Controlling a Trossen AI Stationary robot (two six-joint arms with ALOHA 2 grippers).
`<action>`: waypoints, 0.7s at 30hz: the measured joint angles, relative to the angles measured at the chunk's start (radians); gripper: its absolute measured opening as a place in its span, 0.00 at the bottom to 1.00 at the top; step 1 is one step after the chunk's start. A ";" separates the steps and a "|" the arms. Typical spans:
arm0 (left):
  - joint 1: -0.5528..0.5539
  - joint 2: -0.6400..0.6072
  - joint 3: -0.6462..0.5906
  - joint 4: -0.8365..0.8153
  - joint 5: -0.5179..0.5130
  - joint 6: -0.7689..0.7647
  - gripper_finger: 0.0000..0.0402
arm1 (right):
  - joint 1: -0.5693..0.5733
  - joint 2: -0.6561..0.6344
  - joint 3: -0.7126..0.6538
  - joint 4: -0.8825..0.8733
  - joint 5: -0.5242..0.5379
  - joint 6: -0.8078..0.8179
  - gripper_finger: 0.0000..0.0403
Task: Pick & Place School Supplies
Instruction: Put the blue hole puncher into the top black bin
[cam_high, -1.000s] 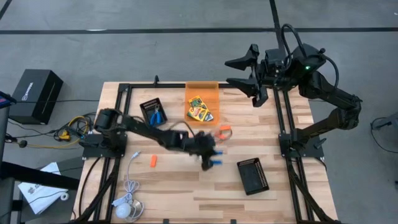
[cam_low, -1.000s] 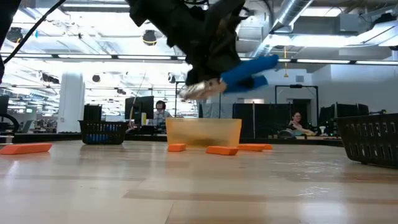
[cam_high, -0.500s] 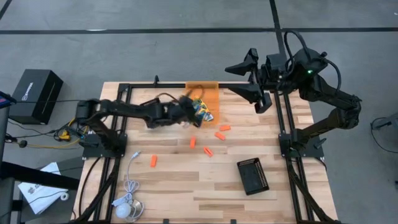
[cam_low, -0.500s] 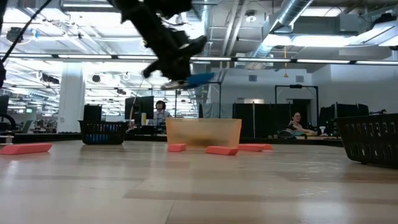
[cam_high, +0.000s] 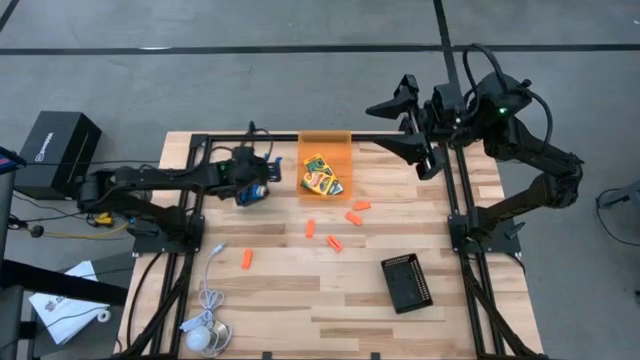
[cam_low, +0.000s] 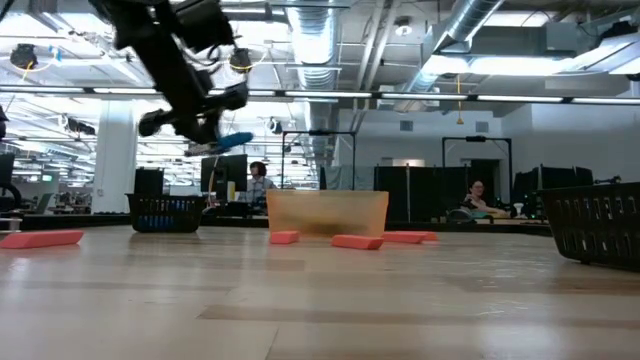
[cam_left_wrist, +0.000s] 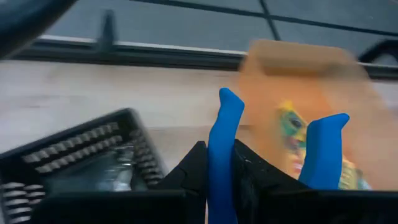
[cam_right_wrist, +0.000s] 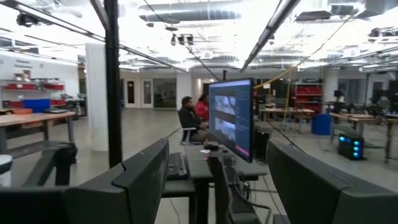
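Observation:
My left gripper (cam_high: 252, 186) hangs over the small black tray (cam_high: 240, 172) left of the orange bin (cam_high: 325, 150), shut on a blue-handled scissor-like tool (cam_left_wrist: 222, 149). In the low view the left gripper (cam_low: 196, 124) is well above the table, and the tool's blue handle (cam_low: 232, 142) sticks out of it. Yellow-and-green crayon boxes (cam_high: 320, 176) lie in the bin. Several short orange pieces (cam_high: 334, 243) lie flat on the wood, one apart (cam_high: 246, 259). My right gripper (cam_high: 405, 125) is open, raised over the far right edge. My left gripper pinches one blue handle (cam_left_wrist: 221, 171) of the tool between its two dark fingers (cam_left_wrist: 189, 180). The second handle (cam_left_wrist: 324, 149) stands free beside it. The tool is lifted clear of the table and the tray, poking forward out of the fingers.
A second black tray (cam_high: 408, 283) lies near the right front. A white cable with a round puck (cam_high: 203, 335) sits at the near left corner. Black frame rails (cam_high: 458, 215) run along both sides. Bare wood lies between the orange pieces and the near edge.
My left gripper has carried the blue-handled tool from above the middle of the table toward the far left, past the orange bin, to above the small black tray, staying shut on it. The orange pieces that the arm covered now show on the table.

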 joint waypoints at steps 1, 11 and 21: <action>0.009 -0.012 -0.012 -0.003 0.001 -0.008 0.09 | -0.006 0.000 0.000 0.000 0.000 0.007 0.65; 0.130 -0.122 -0.100 -0.046 0.028 0.012 0.09 | -0.061 0.000 0.000 -0.005 -0.001 0.017 0.65; 0.192 -0.136 -0.111 -0.118 0.029 -0.096 0.09 | -0.160 0.000 0.000 -0.005 -0.135 0.072 0.65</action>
